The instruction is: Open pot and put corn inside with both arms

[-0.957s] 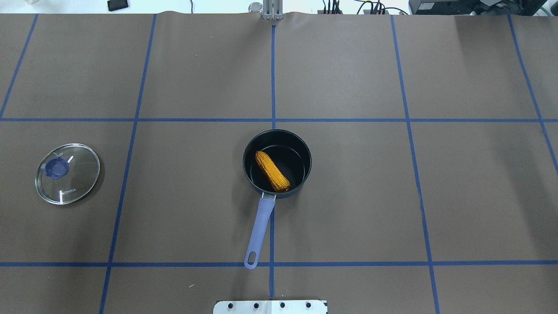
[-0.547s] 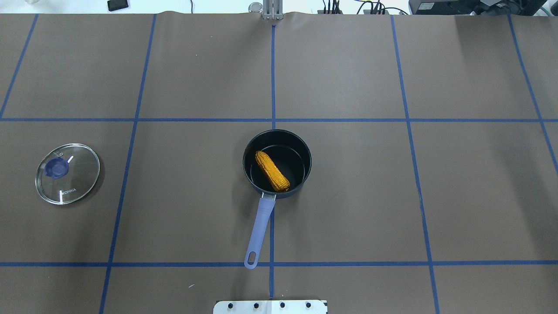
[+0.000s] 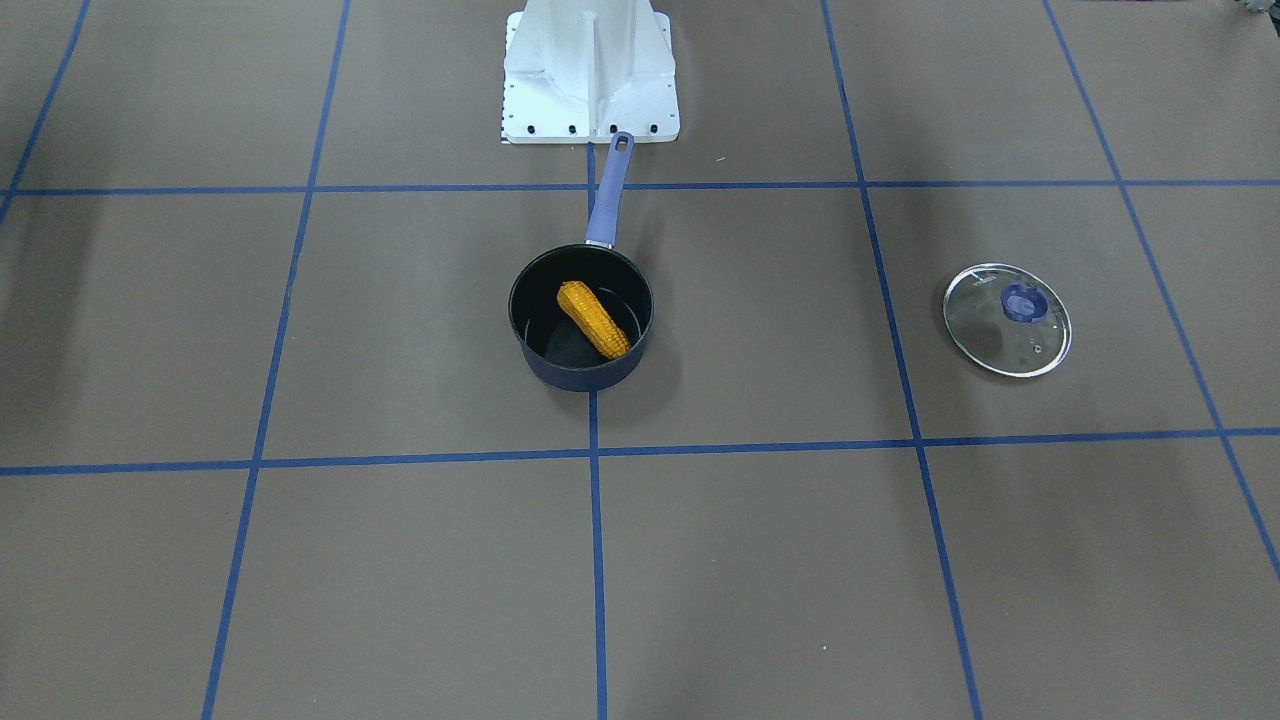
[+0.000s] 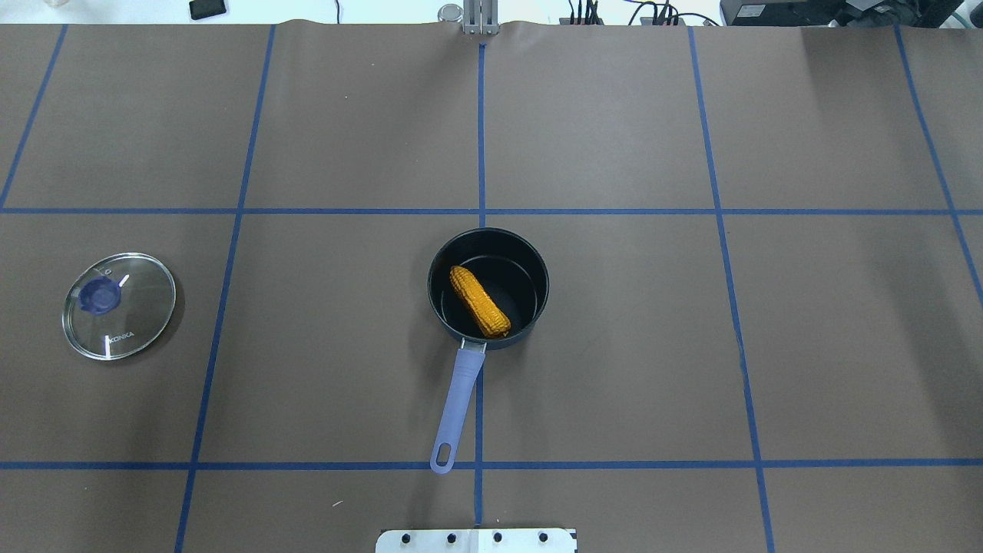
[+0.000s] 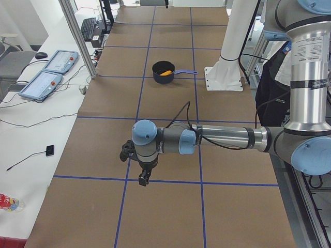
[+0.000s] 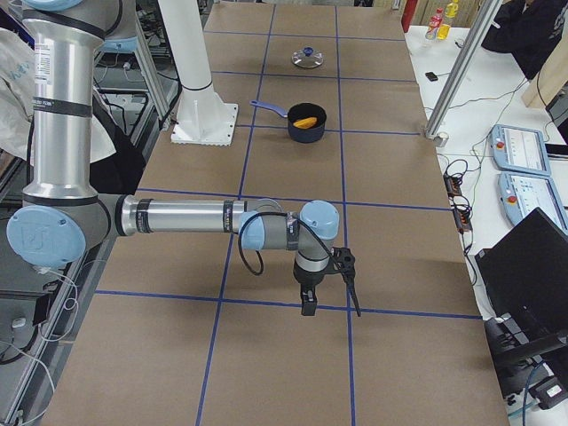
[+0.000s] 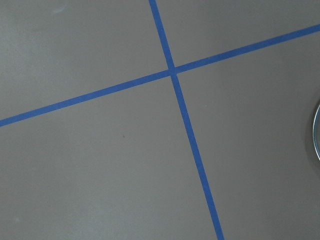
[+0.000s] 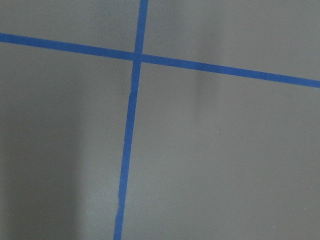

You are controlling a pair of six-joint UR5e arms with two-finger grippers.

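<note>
Stretched level, left gripper (image 5: 143, 178) and right gripper (image 6: 332, 309) aimed downward, the right one spread wide open, the left one spread or pressed together impossible to tell, far from bumpy orange corn (image 4: 480, 302) slanting inside open pot (image 4: 537, 265).

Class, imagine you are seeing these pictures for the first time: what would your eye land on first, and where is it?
The bright yellow-orange corn jumps out, lying slantwise inside the dark open pot at the middle of the table. Next comes the glass lid with its blue knob, lying alone far to the robot's left. The side views show the left arm and the right arm stretched level over the table, away from the pot.
</note>
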